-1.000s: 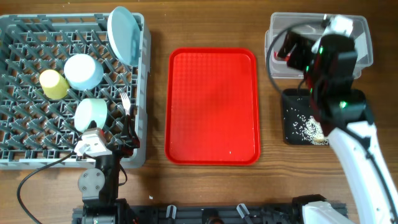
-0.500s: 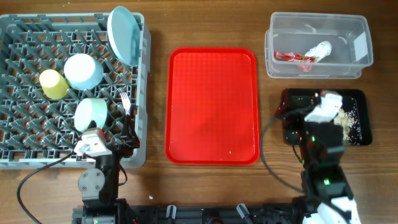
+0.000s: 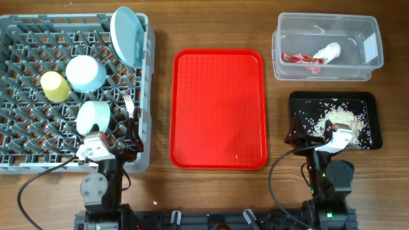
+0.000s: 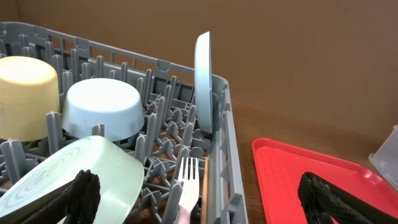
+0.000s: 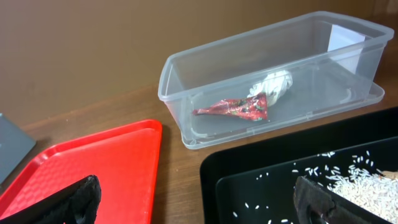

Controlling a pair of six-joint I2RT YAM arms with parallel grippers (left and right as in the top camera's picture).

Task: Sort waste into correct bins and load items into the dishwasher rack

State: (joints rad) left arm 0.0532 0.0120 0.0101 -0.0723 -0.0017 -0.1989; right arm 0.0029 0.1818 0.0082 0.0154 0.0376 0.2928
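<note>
Wooden tabletop [image 3: 160,25] carries everything you need to check. On your left sits the dishwasher rack [image 3: 25,128]. The plate [image 3: 126,35] stands on edge between pegs at the rack's far right corner. One bowl [image 3: 85,73] lies base up, just beside the yellow cup [image 3: 55,85]. A second bowl [image 3: 93,117] leans tilted nearer to you, and the white fork [image 3: 130,105] stands tines up against the rack's right wall.

Your left claw [image 4: 208,196] hangs over the rack's near right corner. Its fingers [image 4: 84,196] are spread wide to either side of the tilted bowl and the fork, gripping neither.

The red tray [image 3: 217,108] lies in the middle. On your right, the clear tub [image 3: 358,32] holds the red wrapper [image 3: 301,59] and the napkin [image 3: 329,51], which touch each other. The black tray [image 3: 300,102] lies just nearer than the tub, with the rice scraps [image 3: 342,118] scattered in it, thickest toward its right side.

Your right claw [image 5: 199,199] hovers over the black tray's near left edge, spread wide and holding nothing.
</note>
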